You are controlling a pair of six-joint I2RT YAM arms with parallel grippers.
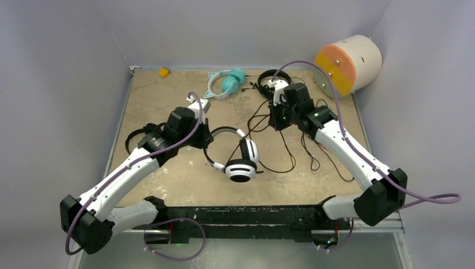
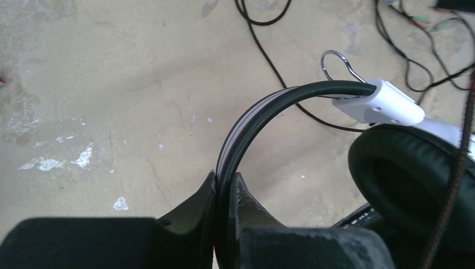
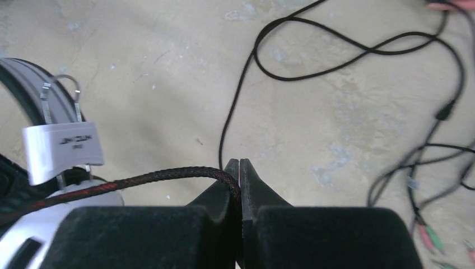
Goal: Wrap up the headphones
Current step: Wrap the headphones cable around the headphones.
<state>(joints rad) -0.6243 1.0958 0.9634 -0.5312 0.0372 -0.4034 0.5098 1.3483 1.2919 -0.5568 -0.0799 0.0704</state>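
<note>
The white-and-black headphones [image 1: 242, 163] hang in the air over the table's middle. My left gripper [image 1: 206, 138] is shut on their black headband [image 2: 263, 109], which stands on edge between the jaws [image 2: 224, 182]; the white slider [image 2: 386, 102] and a black ear pad [image 2: 409, 174] lie to the right. My right gripper [image 1: 275, 124] is shut on a braided black-and-red cable [image 3: 168, 176] that runs left toward the white headset [image 3: 61, 147]. The teal cat-ear headset [image 1: 227, 83] and an all-black headset [image 1: 275, 77] lie at the back. Another black headset [image 1: 134, 139] is partly hidden under my left arm.
Thin black cables [image 1: 291, 151] lie tangled between the arms and under my right arm, also in the right wrist view [image 3: 336, 61]. A white cylinder with an orange and yellow face [image 1: 347, 64] stands at the back right. A small yellow object [image 1: 163, 72] is at the back left.
</note>
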